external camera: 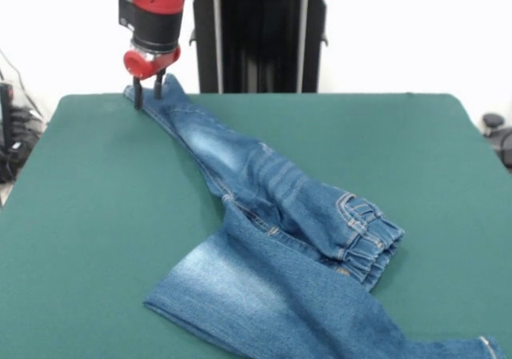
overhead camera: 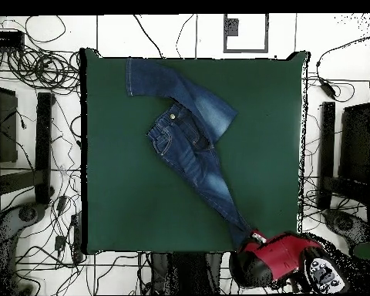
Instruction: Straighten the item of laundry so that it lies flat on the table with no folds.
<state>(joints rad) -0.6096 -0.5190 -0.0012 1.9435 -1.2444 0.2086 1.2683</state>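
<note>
One leg of the jeans (external camera: 272,239) lies folded just inside the table (external camera: 96,215) edge nearest the front camera, its faded patch up and its hem stopping short of that edge. The gathered waistband sits bunched toward the middle of the table, the pockets and metal button showing from overhead. The other leg stretches out narrow and twisted to the opposite edge, ending by a corner. There the gripper (external camera: 148,95) stands upright with its two dark fingers spread apart at that leg's hem, which lies on the green cloth.
</note>
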